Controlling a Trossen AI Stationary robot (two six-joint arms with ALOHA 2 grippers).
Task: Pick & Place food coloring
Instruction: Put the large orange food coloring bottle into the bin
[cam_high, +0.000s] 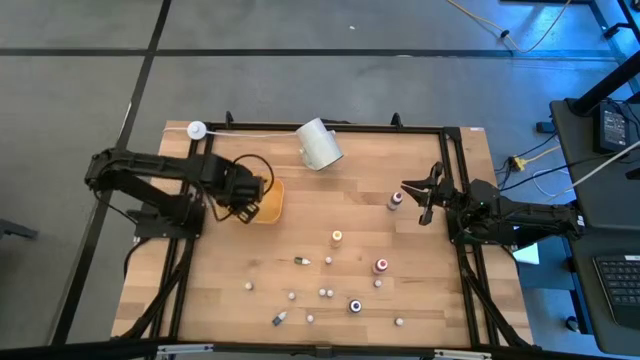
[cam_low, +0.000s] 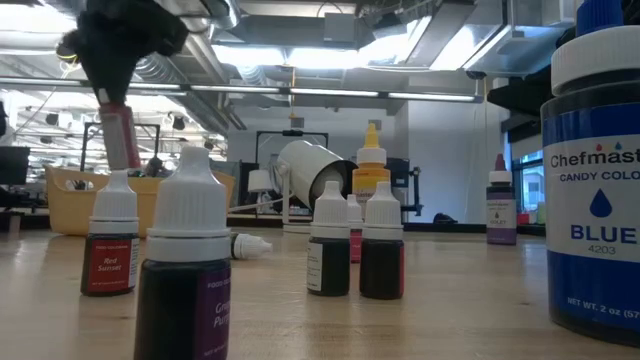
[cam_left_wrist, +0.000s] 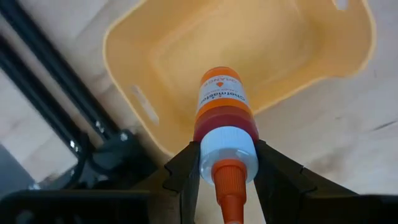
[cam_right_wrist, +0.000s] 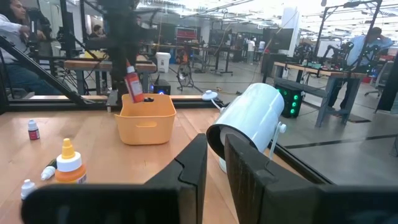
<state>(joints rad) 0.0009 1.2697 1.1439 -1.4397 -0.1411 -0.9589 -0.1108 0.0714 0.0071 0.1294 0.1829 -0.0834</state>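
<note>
Only the left wrist view shows the grip clearly: the left gripper (cam_left_wrist: 227, 177) has its fingers clamped on the white collar of an orange-filled food coloring bottle (cam_left_wrist: 224, 115), hanging over the yellow-orange tub (cam_left_wrist: 124, 37), a smooth plastic bin with rounded corners and slot handles. From above, this is hidden under the left gripper (cam_high: 250, 190) at the tub's (cam_high: 272, 200) edge. The right wrist view shows the held bottle (cam_right_wrist: 133, 84) tilted above the tub (cam_right_wrist: 146, 118), and the white cylindrical lamp tilted on its stand. The right gripper (cam_high: 418, 195) rests at the far right of the wooden tabletop (cam_high: 220, 270), fingers slightly open and empty.

The high view counts about fourteen small bottles strewn across the planks, two lying flat (cam_high: 302, 261) and one standing with a yellow cap (cam_high: 337, 237). The low view reads labels the others cannot: a red-labelled bottle (cam_low: 110, 245), a large blue jar (cam_low: 595, 190) and a purple one (cam_low: 185, 280).
</note>
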